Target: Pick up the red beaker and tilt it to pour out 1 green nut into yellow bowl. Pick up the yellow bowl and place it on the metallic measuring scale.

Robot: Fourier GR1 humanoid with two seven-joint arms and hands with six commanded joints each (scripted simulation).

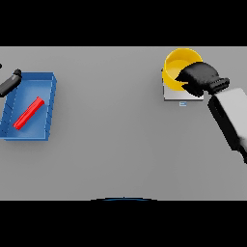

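Right forearm, white and grey, enters from about four o'clock and ends at the right hand (198, 78), dark, its fingers curled over the near rim of the yellow bowl (179, 67) in a grasp. Bowl, round and smooth-walled, is held above the metallic measuring scale (171, 94), a flat pale square at roughly one o'clock on the grey desk (116, 144); contact between bowl and scale is not yet made, so lowering comes before release. No green nut is discernible inside. Red beaker (29, 113), slender, lies on its side in a blue tray (48, 103) at nine o'clock, long axis diagonal. Left hand (10, 82) shows just beyond the tray, finger state undetermined.
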